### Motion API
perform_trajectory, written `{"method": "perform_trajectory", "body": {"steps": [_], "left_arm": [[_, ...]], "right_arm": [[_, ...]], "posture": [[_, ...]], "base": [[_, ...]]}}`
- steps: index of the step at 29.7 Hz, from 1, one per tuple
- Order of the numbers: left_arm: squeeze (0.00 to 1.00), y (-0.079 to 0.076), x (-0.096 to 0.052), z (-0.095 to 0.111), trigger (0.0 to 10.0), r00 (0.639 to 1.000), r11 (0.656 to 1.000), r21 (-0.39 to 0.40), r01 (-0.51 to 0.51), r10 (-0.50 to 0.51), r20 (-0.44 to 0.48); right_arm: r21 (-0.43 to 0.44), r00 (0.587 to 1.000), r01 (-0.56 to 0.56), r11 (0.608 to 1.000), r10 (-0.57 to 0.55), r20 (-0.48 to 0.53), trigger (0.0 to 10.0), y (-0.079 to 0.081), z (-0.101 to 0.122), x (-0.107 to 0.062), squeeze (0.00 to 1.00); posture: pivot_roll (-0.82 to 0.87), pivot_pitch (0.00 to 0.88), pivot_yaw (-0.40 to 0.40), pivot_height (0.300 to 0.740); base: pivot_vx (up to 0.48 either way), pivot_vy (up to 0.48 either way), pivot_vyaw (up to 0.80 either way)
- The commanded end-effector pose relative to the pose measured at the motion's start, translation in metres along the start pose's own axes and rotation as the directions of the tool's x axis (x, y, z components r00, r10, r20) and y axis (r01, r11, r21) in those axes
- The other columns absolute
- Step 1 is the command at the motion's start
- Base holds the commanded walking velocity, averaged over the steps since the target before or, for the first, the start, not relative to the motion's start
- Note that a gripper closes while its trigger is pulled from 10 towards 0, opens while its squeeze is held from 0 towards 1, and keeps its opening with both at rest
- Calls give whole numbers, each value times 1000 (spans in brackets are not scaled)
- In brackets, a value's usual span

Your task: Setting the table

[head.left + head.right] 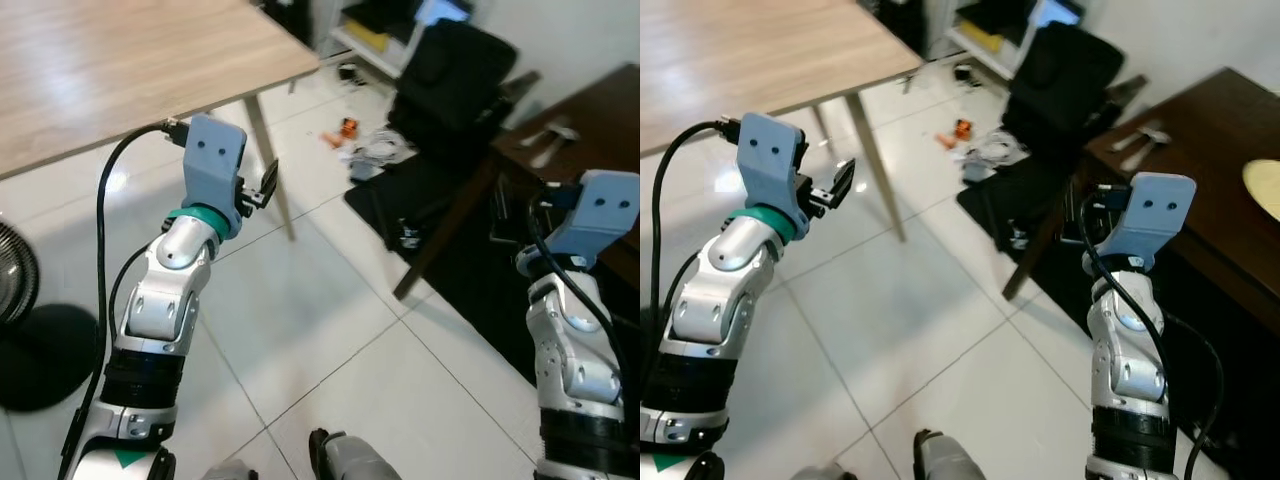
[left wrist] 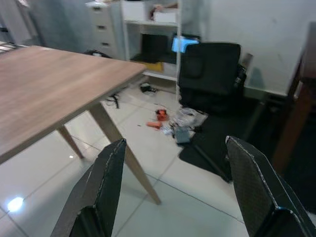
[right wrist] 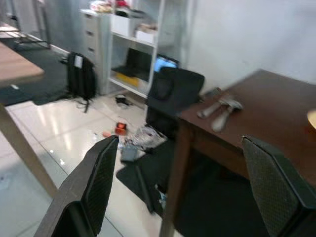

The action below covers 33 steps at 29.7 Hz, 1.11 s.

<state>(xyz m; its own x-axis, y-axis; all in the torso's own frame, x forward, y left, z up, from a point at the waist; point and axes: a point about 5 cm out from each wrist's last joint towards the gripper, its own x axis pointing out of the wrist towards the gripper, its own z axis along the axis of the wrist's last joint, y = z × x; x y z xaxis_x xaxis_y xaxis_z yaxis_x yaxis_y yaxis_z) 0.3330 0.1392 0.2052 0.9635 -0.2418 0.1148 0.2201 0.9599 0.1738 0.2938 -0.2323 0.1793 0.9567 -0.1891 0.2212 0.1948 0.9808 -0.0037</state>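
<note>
Right wrist view: right gripper (image 3: 182, 187) spread wide, empty, facing dark table (image 3: 276, 133) bearing cutlery (image 3: 221, 109). Left gripper (image 2: 180, 192) likewise spread, near light wooden table (image 2: 54, 89).

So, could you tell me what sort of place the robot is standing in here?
Probably a lived-in room of a home, part dining area, part office: a light wooden table, a dark wooden table with cutlery on it, a black office chair and white shelving.
</note>
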Motion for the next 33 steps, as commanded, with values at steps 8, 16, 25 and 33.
{"method": "perform_trajectory", "body": {"steps": [8,16,25,33], "left_arm": [[0,-1,0,-3,10000,1000,1000,8,1,-1,-13],[0,9,-2,-8,10000,999,999,23,-43,44,-27],[0,16,-2,-11,10000,998,998,43,-49,50,-38],[0,10,0,-11,10000,999,999,44,-3,5,-40]], "right_arm": [[-9,1000,-1,1000,1,-14,10000,0,-3,-1,0],[2,1000,-4,1000,4,-7,10000,1,0,0,0],[22,1000,-17,1000,17,-6,10000,6,1,1,0],[34,1000,-19,999,19,-10,10000,8,0,1,0]], "posture": [[15,36,6,740],[17,40,1,740],[22,43,-2,740],[21,40,0,740]], "base": [[0,0,-800],[0,0,-800],[0,0,-800],[0,0,-800]]}}
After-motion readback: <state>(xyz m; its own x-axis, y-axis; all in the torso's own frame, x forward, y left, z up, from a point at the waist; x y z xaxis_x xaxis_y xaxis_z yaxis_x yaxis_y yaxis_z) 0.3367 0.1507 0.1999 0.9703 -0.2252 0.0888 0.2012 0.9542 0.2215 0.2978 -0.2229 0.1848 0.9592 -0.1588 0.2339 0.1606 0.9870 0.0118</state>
